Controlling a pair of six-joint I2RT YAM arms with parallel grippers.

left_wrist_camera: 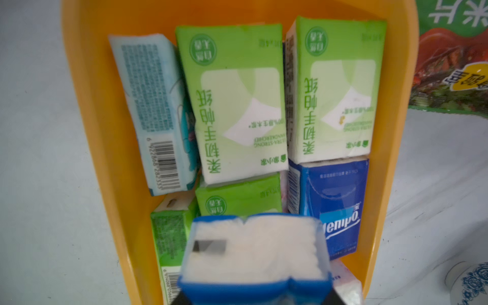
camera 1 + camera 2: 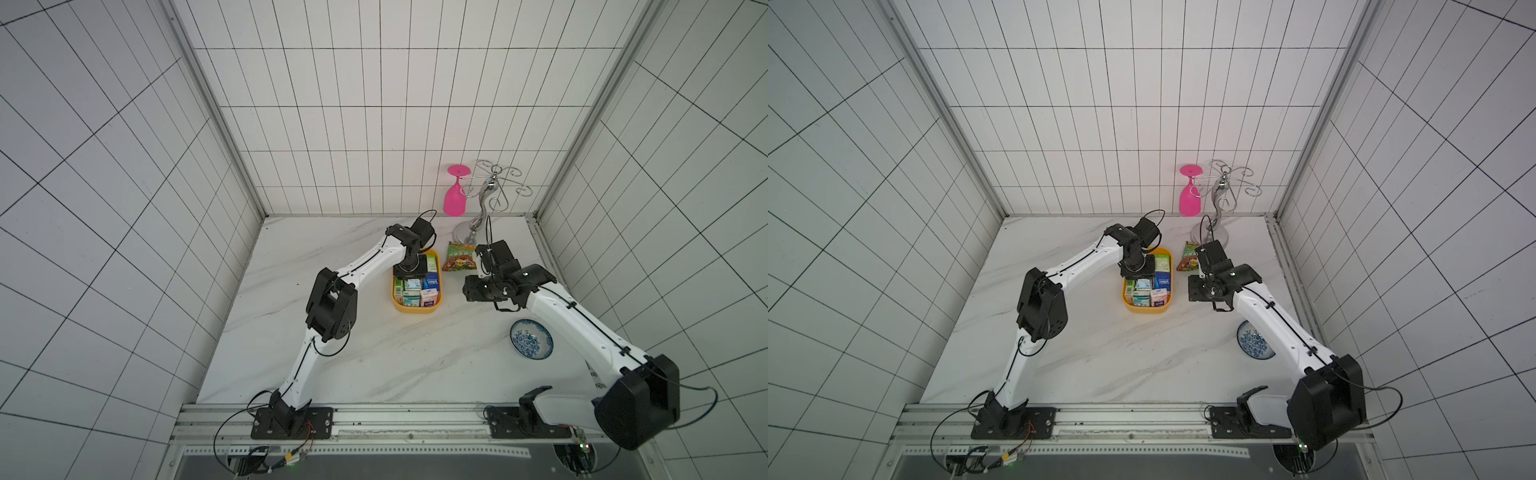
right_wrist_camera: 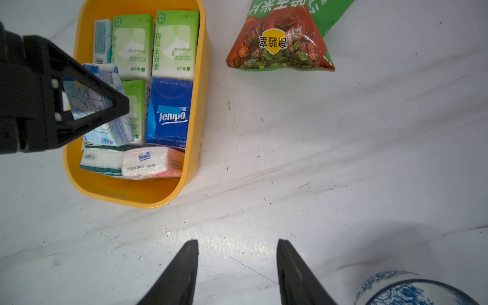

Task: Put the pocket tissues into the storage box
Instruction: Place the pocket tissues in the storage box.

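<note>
- The left gripper [image 3: 105,105] hangs right over the shallow yellow-orange plastic storage box [image 3: 132,195], toward its left half as the right wrist camera sees it. The last loose packet, a light-blue-and-white pocket tissue pack [image 3: 105,132], sits between its black fingers, directly below the wrist, so the coming move looks like a plain straight-down drop.
- That pack's long axis runs roughly along the box's length, tilted a bit, leaning on the green packs underneath rather than lying flat. In the left wrist view its white open end [image 1: 253,248] fills the foreground between the jaws.
- Grip state on the left: hard to call. The fingers bracket the pack, but the pictures don't show whether they're pinching it or have let go.
- The rest of the pocket tissues [image 1: 232,100] (green, dark blue, pink-white) are already packed in the box, pretty full; none visible on the marble tabletop [image 2: 374,365] in a top view.
- The right gripper [image 3: 237,264] is well apart from the box, over bare table, jaws spread and holding nothing. The left arm is clearly the nearer one.
- Off to the right: the crinkled green-and-orange snack bag [image 3: 280,42] and the round blue-and-white patterned bowl [image 3: 412,290], neither touched.
</note>
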